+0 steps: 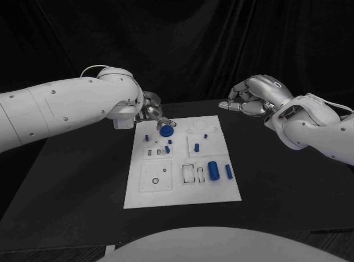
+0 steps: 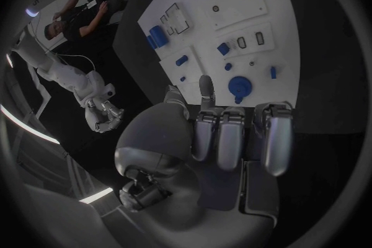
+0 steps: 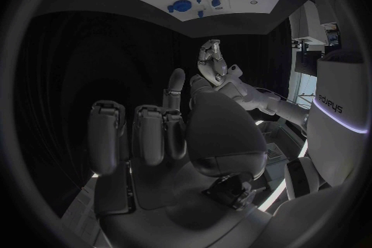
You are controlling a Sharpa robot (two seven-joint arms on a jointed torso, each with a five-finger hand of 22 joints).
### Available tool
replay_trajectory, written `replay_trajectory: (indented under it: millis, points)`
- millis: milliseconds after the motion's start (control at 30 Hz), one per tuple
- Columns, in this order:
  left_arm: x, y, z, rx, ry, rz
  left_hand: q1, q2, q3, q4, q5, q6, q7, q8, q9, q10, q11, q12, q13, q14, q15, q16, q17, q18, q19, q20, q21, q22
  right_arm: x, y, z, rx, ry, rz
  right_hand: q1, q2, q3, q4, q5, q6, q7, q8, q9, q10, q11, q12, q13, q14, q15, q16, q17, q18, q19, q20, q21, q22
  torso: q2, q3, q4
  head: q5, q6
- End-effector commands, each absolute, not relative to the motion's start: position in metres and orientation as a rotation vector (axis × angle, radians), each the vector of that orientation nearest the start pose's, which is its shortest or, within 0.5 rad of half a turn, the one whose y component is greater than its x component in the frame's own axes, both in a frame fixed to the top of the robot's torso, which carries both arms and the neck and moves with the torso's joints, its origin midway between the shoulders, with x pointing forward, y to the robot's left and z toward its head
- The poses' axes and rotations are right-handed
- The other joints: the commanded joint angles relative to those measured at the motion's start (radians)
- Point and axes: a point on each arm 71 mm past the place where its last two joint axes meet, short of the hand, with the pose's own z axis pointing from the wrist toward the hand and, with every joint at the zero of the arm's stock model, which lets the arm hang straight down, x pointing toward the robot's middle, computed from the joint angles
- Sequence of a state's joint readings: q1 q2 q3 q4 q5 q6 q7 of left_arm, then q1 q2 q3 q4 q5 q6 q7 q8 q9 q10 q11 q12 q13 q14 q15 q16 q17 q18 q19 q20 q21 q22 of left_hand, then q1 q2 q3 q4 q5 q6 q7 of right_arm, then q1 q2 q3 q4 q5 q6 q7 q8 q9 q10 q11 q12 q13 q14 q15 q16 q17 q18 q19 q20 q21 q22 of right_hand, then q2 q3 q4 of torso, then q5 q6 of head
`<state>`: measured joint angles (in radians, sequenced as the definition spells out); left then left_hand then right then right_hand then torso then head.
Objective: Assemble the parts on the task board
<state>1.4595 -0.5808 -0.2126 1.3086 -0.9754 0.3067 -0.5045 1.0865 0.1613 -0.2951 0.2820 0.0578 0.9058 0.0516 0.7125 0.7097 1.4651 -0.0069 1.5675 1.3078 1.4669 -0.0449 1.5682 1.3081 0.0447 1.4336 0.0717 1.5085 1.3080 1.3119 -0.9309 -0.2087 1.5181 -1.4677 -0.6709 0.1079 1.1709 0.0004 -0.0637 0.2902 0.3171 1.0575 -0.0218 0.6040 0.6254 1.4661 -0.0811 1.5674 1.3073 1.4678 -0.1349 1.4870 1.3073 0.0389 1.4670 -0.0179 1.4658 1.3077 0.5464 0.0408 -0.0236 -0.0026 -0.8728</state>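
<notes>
The left hand (image 1: pixel 152 111), fingers apart and holding nothing, hovers at the board's (image 1: pixel 216 194) eleven o'clock beside the round blue disc (image 1: pixel 166 131), which a careless closing could knock askew.

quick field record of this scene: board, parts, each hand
task board: white plate lying flat mid-table
parts: blue pieces on the board, including a round disc and a long cylinder
left hand: above the board's far left corner, close to the disc, holding nothing
right hand: raised off to the board's far right, fingers curled, holding nothing
</notes>
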Motion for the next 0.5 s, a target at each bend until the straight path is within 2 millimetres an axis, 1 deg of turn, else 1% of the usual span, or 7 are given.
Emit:
replay_trajectory:
  millis: [33, 67, 200, 267, 333, 367, 500]
  points:
    - [0.532, 0.155, -0.172, 0.115, 2.393, -0.218, -0.007, 0.006, 0.006, -0.001, 0.0, -0.001, -0.008, -0.003, 0.004, 0.106, -0.007, 0.003, 0.263, 0.104, -0.007, 0.003, 0.263, -0.009, 0.002, -0.008, 0.006, 0.142, 0.476, -0.243, -0.166, -0.239, 1.347, 0.649, -0.009, 0.001, -0.005, 0.001, 0.004, -0.007, 0.0, 0.005, 0.004, 0.105, -0.008, 0.003, 0.264, 0.084, -0.006, -0.007, 0.15, -0.01, 0.059, -0.009, -0.005, 0.225, -0.001, -0.0007, -0.0003, 0.012, 0.0]
    - [0.533, 0.156, -0.172, 0.114, 2.393, -0.209, -0.006, 0.007, 0.009, -0.003, 0.0, -0.002, -0.009, -0.008, 0.005, 0.106, -0.008, 0.003, 0.263, 0.104, -0.008, 0.003, 0.263, -0.009, 0.002, -0.009, 0.006, 0.142, 0.475, -0.243, -0.166, -0.238, 1.348, 0.648, -0.009, 0.001, -0.005, 0.001, 0.004, -0.007, 0.0, 0.005, 0.004, 0.105, -0.008, 0.003, 0.264, 0.084, -0.006, -0.007, 0.15, -0.01, 0.059, -0.009, -0.005, 0.225, -0.004, -0.0008, -0.0002, 0.016, 0.0]
    - [0.537, 0.16, -0.176, 0.099, 2.394, -0.184, -0.006, 0.011, 0.024, -0.009, 0.005, 0.006, -0.007, -0.07, 0.001, 0.106, -0.009, 0.003, 0.263, 0.104, -0.011, 0.003, 0.263, -0.008, 0.001, -0.014, 0.002, 0.139, 0.475, -0.244, -0.166, -0.234, 1.354, 0.644, -0.013, 0.001, -0.006, 0.001, 0.003, -0.011, 0.001, 0.004, 0.009, 0.105, -0.008, 0.003, 0.264, 0.083, -0.006, -0.008, 0.148, -0.01, 0.059, -0.009, -0.006, 0.225, -0.005, 0.0006, -0.0022, 0.032, 0.0]
    - [0.538, 0.161, -0.18, 0.091, 2.396, -0.178, -0.008, 0.012, 0.027, -0.01, 0.006, 0.013, -0.007, -0.083, 0.0, 0.106, -0.009, 0.003, 0.263, 0.104, -0.012, 0.003, 0.263, -0.007, -0.002, -0.015, 0.0, 0.137, 0.475, -0.244, -0.167, -0.233, 1.355, 0.643, -0.013, 0.001, -0.006, 0.001, 0.003, -0.012, 0.001, 0.004, 0.01, 0.105, -0.007, 0.003, 0.264, 0.083, -0.006, -0.009, 0.146, -0.009, 0.058, -0.009, -0.008, 0.224, -0.006, 0.0031, -0.0031, 0.039, 0.0]
    - [0.538, 0.162, -0.184, 0.085, 2.4, -0.175, -0.012, 0.012, 0.029, -0.009, 0.006, 0.022, -0.008, -0.096, 0.0, 0.106, -0.01, 0.003, 0.263, 0.104, -0.012, 0.003, 0.263, -0.008, 0.001, -0.015, 0.0, 0.139, 0.475, -0.244, -0.167, -0.233, 1.357, 0.642, -0.014, 0.002, -0.006, 0.001, 0.003, -0.014, 0.001, 0.003, 0.011, 0.105, -0.007, 0.003, 0.264, 0.083, -0.006, -0.009, 0.146, -0.009, 0.058, -0.009, -0.008, 0.224, -0.007, 0.0022, -0.0027, 0.045, 0.0]
    - [0.538, 0.162, -0.186, 0.081, 2.401, -0.174, -0.013, 0.012, 0.029, -0.009, 0.006, 0.025, -0.008, -0.1, -0.001, 0.106, -0.01, 0.003, 0.263, 0.104, -0.012, 0.003, 0.263, -0.008, 0.002, -0.015, 0.0, 0.14, 0.475, -0.244, -0.167, -0.232, 1.359, 0.642, -0.014, 0.002, -0.006, 0.001, 0.003, -0.014, 0.001, 0.003, 0.011, 0.105, -0.007, 0.003, 0.264, 0.083, -0.006, -0.009, 0.146, -0.009, 0.058, -0.009, -0.008, 0.224, -0.005, 0.0031, -0.0036, 0.048, 0.0]
    - [0.537, 0.163, -0.193, 0.071, 2.407, -0.171, -0.02, 0.01, 0.04, -0.014, 0.008, 0.049, -0.006, -0.169, -0.016, 0.106, -0.01, 0.003, 0.263, 0.104, -0.013, 0.003, 0.263, -0.008, 0.003, -0.016, -0.003, 0.139, 0.475, -0.243, -0.168, -0.232, 1.365, 0.642, -0.014, 0.002, -0.006, 0.0, 0.002, -0.016, 0.001, 0.002, 0.013, 0.105, -0.007, 0.003, 0.264, 0.083, -0.006, -0.01, 0.145, -0.009, 0.057, -0.009, -0.009, 0.224, -0.007, 0.0028, -0.0026, 0.058, 0.0]
